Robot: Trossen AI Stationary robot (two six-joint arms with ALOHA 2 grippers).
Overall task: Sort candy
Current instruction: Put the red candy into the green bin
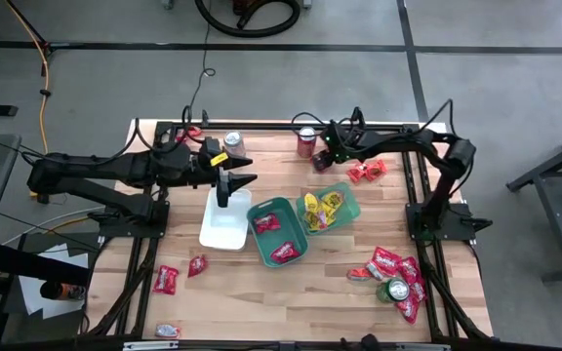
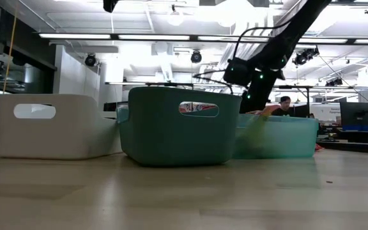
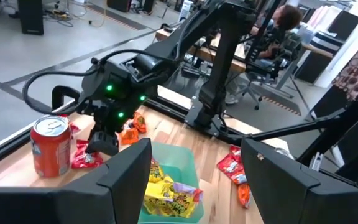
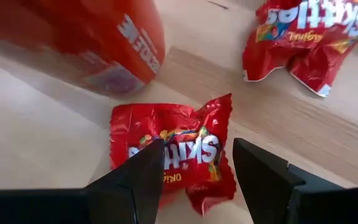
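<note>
My right gripper [image 4: 194, 165] is open and low over the table's far side, next to a red can [image 1: 306, 142]. Its fingers stand on either side of a red candy packet [image 4: 173, 149] that lies flat on the wood; a second red packet [image 4: 303, 37] lies beyond it. My left gripper [image 1: 239, 180] is open and hangs above the white tray's [image 1: 224, 222] far end, holding nothing. Red packets lie in the dark teal tray [image 1: 278, 231] and yellow ones in the light green tray [image 1: 332, 207]. More candy [image 1: 398, 273] is heaped at the near right.
A silver can [image 1: 232, 144] stands at the far edge, and a green can [image 1: 396, 290] sits in the near-right heap. Orange packets [image 1: 367, 171] lie right of my right gripper. Loose red packets [image 1: 167, 280] lie near left. A person [image 2: 285, 105] sits in the room beyond.
</note>
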